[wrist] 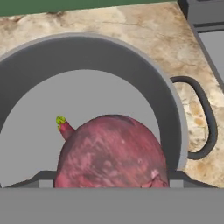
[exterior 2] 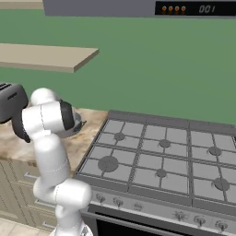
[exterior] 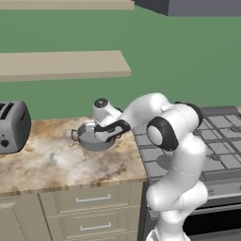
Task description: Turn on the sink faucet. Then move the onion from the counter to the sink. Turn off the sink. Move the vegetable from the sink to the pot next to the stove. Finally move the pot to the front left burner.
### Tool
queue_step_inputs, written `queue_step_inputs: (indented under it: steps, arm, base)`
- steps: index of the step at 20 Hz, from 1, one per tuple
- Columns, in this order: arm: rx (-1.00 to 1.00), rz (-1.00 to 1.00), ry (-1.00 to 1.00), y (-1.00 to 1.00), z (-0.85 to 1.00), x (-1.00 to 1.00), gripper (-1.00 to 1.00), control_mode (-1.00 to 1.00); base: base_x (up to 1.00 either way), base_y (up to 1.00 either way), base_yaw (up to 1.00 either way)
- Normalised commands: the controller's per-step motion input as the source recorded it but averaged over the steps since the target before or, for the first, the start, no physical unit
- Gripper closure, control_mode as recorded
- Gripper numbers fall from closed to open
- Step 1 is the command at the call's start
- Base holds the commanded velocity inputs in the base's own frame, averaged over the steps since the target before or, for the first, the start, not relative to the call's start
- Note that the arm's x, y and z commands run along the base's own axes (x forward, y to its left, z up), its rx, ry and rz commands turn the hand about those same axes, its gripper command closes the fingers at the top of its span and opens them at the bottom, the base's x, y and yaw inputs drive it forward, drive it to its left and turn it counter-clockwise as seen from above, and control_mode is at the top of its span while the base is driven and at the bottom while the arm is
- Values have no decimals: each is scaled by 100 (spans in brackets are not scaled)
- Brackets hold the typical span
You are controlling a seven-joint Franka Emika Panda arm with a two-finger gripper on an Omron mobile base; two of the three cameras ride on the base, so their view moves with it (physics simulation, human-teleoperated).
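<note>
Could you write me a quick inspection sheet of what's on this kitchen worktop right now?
Surface: marbled counter beside the stove.
Job's things: grey pot on the counter, left of the stove; red onion over the pot's inside, between the claw's tips.
Clutter: toaster at the counter's left.
Claw: claw at the pot, spread wide around the onion; grip or release unclear.
Cables: nothing seen.
Surroundings: green wall, beige shelf, drawers below.

The digits "001" were shown in pale figures on a dark display panel (exterior 2: 193, 8) set in the grey hood, high above and to the right of the claw in the right base view. Four small orange lights were lit beside them. No other text could be read.
</note>
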Motion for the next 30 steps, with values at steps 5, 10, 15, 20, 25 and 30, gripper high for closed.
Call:
queue_step_inputs:
  steps: [5, 10, 15, 20, 25, 30]
  arm:
    - [0, 0, 0, 11, -26, 7, -100, -100]
    - [0, 0, -1, 2, -19, 0, -100, -100]
    - [2, 0, -2, 0, 0, 0, -100, -100]
    - [0, 0, -3, 0, 1, 0, -100, -100]
    - [0, -4, -4, -1, 19, -10, -100, -100]
    - [0, -9, -3, -12, 17, -31, -100, -100]
  base:
    - [0, 0, 0]
    - [0, 0, 0]
    - [0, 0, 0]
    - [0, 0, 0]
    - [0, 0, 0]
    - [0, 0, 0]
